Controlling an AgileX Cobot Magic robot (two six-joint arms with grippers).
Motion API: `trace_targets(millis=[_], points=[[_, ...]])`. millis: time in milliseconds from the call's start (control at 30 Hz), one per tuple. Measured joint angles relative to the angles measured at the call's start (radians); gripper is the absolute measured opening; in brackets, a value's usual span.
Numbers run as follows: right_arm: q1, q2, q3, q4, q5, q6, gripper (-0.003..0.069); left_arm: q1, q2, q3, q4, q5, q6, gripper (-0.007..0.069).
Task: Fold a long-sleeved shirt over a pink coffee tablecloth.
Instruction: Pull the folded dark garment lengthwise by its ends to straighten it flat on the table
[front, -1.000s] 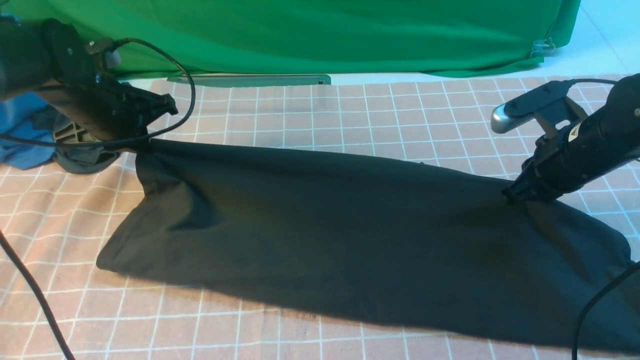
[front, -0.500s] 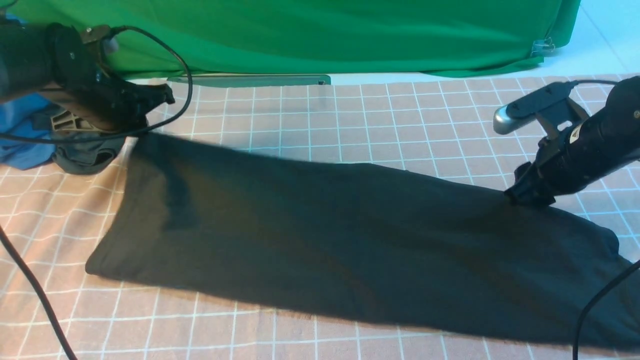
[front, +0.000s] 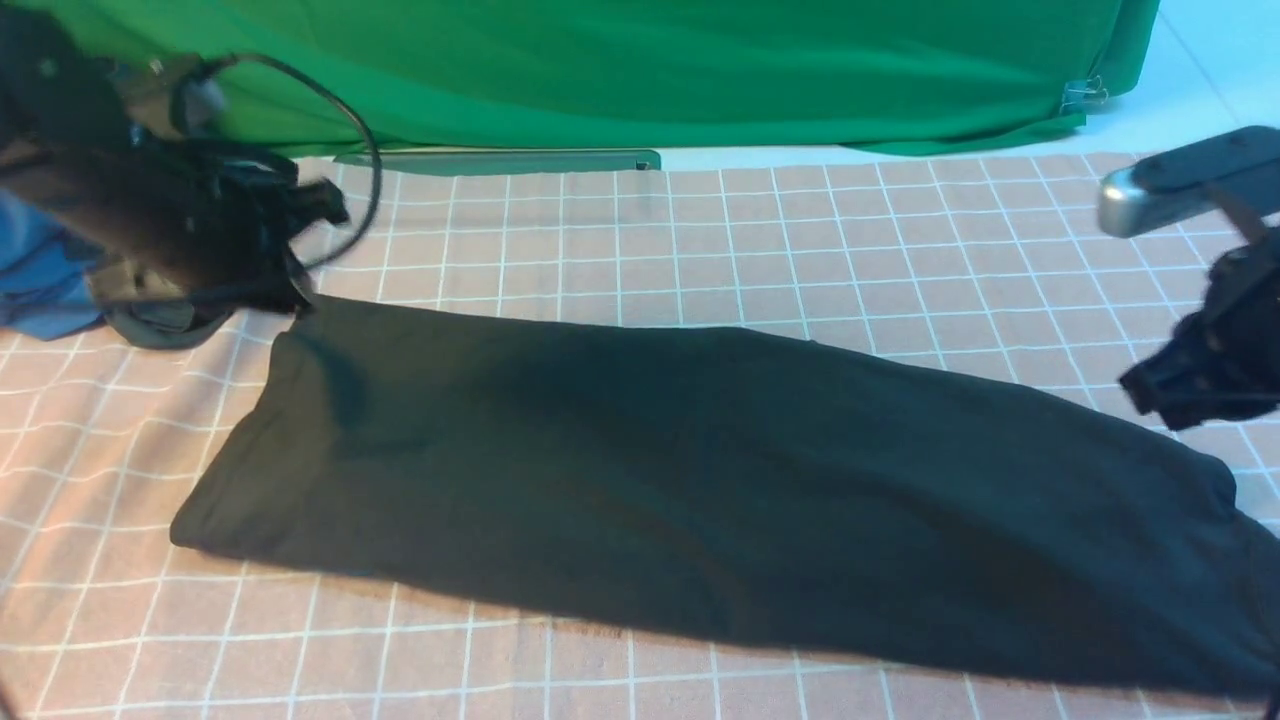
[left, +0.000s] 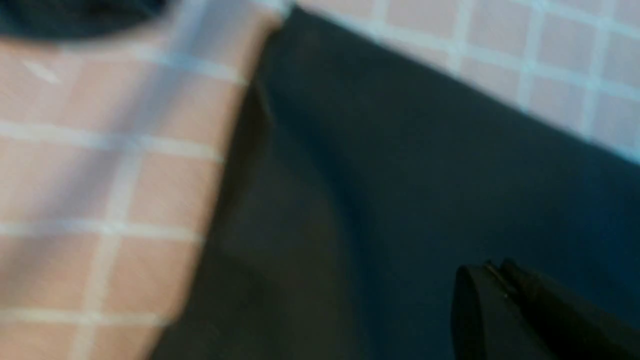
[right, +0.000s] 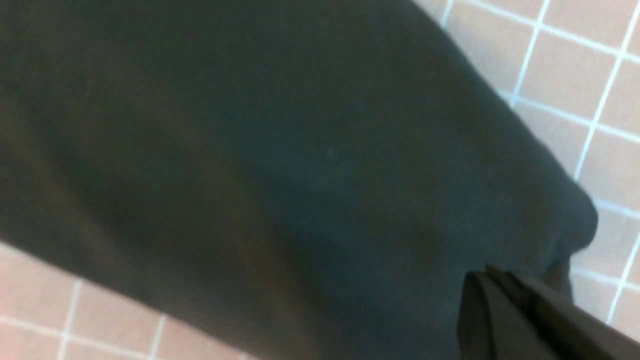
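The long-sleeved shirt (front: 700, 470) lies flat as a long black band across the pink coffee tablecloth (front: 750, 230). My left gripper (front: 295, 298) is blurred at the shirt's far left corner. In the left wrist view that gripper (left: 492, 267) is shut and empty just above the black shirt (left: 400, 175), with the tablecloth (left: 100, 190) alongside. My right gripper (front: 1150, 385) hangs off the shirt's far right end. Seen from the right wrist, it (right: 492, 272) is shut with nothing in it, over the shirt (right: 275, 150) near the edge where the tablecloth (right: 575, 65) shows.
A green cloth (front: 650, 70) hangs across the back, with a grey-green bar (front: 500, 160) at its foot. A blue garment (front: 40, 280) and a small dark grey garment (front: 160, 325) lie at the far left under my left arm.
Both grippers opened, let go of the shirt's far edge and shut again empty. The shirt dropped flat. My right gripper moved right and up; my left arm is moving.
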Motion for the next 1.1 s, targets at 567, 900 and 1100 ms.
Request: trace_targets(millis=[567,900,1100], points=[[0.031,-0.020,0.000,0.234,-0.018,-0.102,0.0038,-0.010,0.002,0.216,0.285,-0.009,-0.309,0.0011],[0.041,-0.020,0.000,0.236,-0.028,-0.103,0.0038,-0.010,-0.240,0.220,0.367,0.064,-0.431,0.0013],[0.041,-0.020,0.000,0.236,-0.029,-0.103,0.0038,-0.010,-0.177,0.237,0.443,0.084,-0.396,0.0076]])
